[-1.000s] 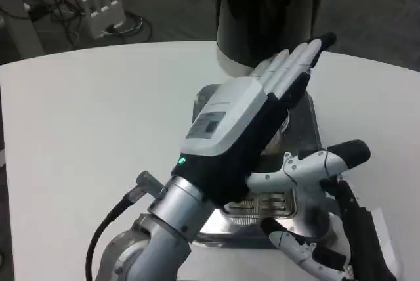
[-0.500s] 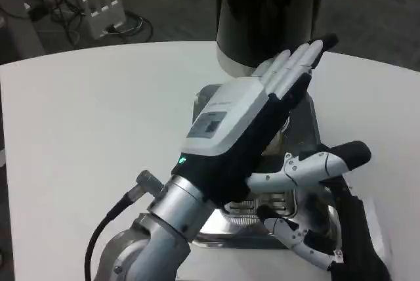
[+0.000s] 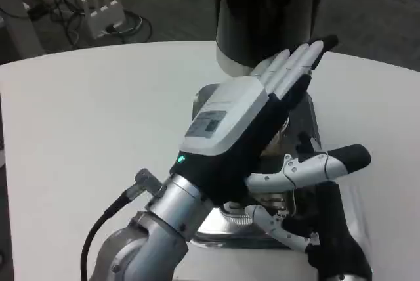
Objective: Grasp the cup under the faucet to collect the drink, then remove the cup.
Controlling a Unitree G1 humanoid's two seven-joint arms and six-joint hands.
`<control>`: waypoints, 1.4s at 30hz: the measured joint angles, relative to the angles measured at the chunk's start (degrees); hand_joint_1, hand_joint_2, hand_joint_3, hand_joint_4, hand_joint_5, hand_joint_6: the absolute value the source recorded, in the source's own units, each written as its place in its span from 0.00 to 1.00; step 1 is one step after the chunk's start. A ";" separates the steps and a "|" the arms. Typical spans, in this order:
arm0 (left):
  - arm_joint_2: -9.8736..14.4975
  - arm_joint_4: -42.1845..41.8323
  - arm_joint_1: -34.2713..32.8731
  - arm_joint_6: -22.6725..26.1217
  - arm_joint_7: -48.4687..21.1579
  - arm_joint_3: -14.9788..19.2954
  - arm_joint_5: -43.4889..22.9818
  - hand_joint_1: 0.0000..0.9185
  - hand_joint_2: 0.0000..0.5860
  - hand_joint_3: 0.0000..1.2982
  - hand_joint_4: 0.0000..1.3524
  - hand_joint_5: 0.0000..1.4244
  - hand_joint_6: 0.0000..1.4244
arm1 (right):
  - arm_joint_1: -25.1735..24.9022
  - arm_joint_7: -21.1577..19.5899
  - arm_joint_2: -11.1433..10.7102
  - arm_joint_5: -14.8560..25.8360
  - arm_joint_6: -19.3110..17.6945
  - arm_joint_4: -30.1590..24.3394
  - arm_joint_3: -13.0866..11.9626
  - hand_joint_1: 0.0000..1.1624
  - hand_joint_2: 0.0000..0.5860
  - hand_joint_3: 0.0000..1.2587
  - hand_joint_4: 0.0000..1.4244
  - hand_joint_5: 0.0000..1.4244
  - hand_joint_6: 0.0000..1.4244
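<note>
My left hand (image 3: 239, 127) lies across the middle of the head view, back up. Its fingers (image 3: 292, 64) are straight and point at the dark drink dispenser (image 3: 269, 12), and its thumb (image 3: 315, 166) sticks out to the right. It covers the spot under the faucet, so the cup is hidden; only a shiny sliver (image 3: 281, 138) shows under the palm. I see nothing gripped in it. My right hand (image 3: 315, 228) is low at the right, just beneath that thumb, fingers apart and empty, over the front of the metal drip tray (image 3: 252, 212).
The dispenser stands at the far edge of the round white table (image 3: 98, 117). A black cable runs from my left wrist (image 3: 105, 222). Beyond the table, a white router and cables lie on the floor. Bare tabletop stretches to the left.
My right hand has moved left and up, closer under the left thumb and over the tray's front. The left hand has barely moved.
</note>
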 measured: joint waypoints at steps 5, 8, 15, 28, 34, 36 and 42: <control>0.05 -0.09 -0.18 0.08 -0.31 0.01 0.00 0.00 0.20 0.00 0.00 0.00 0.00 | -1.73 -0.03 -0.02 0.79 0.09 1.07 0.31 0.73 0.27 0.07 0.08 0.11 0.15; 0.25 -0.09 -0.48 0.14 -0.69 0.01 0.14 0.00 0.20 0.00 0.00 0.00 0.00 | -2.13 -0.43 -0.02 1.11 0.41 1.83 0.56 0.72 0.27 0.07 0.08 0.11 0.15; 0.61 -0.08 -1.56 0.48 -1.61 0.02 1.33 0.00 0.20 0.00 0.00 0.00 0.00 | -6.79 -0.78 0.01 1.57 1.11 4.21 1.21 0.72 0.27 0.07 0.08 0.11 0.14; 1.16 0.54 -2.64 0.47 -1.92 0.09 1.56 0.00 0.20 0.00 0.00 0.00 0.00 | -12.99 -2.20 1.19 1.48 2.62 10.96 0.19 0.70 0.27 0.06 0.08 0.11 0.14; 1.45 0.66 -3.02 0.48 -2.12 0.24 1.56 0.00 0.20 0.00 0.00 0.00 0.00 | -14.86 -2.95 1.72 1.68 2.62 12.88 -0.02 0.70 0.27 0.06 0.08 0.11 0.14; 1.62 0.83 -3.37 0.49 -2.16 0.27 1.56 0.00 0.20 0.00 0.00 0.00 0.00 | -14.88 -3.15 1.73 1.70 2.62 12.90 -0.06 0.70 0.27 0.06 0.08 0.11 0.14; 1.64 1.03 -3.60 0.49 -2.16 0.26 1.59 0.00 0.20 0.00 0.00 0.00 0.00 | -15.65 -4.39 1.99 1.78 2.62 12.96 -0.07 0.70 0.27 0.09 0.12 0.14 0.16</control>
